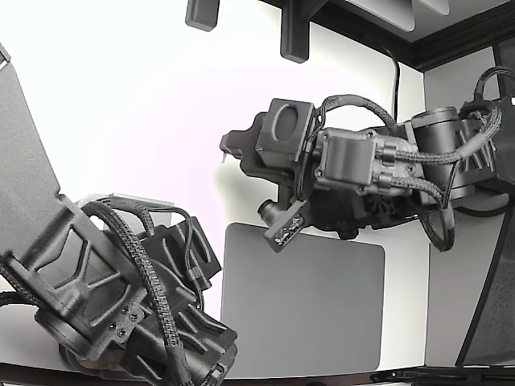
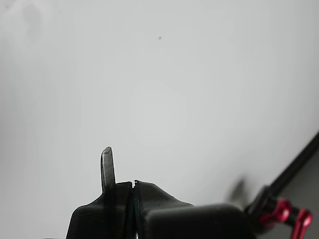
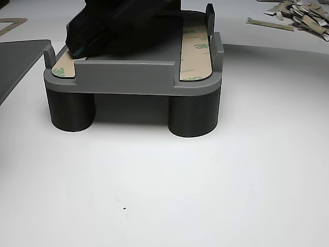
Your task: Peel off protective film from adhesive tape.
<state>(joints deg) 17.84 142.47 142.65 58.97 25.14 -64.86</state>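
Two tape strips (image 3: 194, 51) lie in a grey fixture (image 3: 133, 77) that stands on round legs on the white tabletop (image 3: 164, 180); in the other view the strip toward that view's right is bare along its whole length, its printed liner still on, while the strip (image 3: 62, 66) toward the left shows only its near end, the rest hidden under a dark arm part (image 3: 118, 25) resting over the fixture. The pincer (image 2: 119, 184) in the wrist view looks pressed together, one thin tip (image 2: 106, 167) standing past the other, with nothing visibly pinched between them and only blank tabletop beyond. In the exterior view it hangs above the tabletop near a grey mat (image 1: 306, 305), apart from the fixture as far as can be judged. The step in hand seems to be reaching for a liner: I would bring the thin tip in low and flat at a strip's rounded end, catch only the liner's edge, then pull back along the strip at a shallow angle so the adhesive stays seated in its slot. Beyond the fixture, a loose heap of scraps (image 3: 300, 18) lies on the tabletop, likely spent liners.
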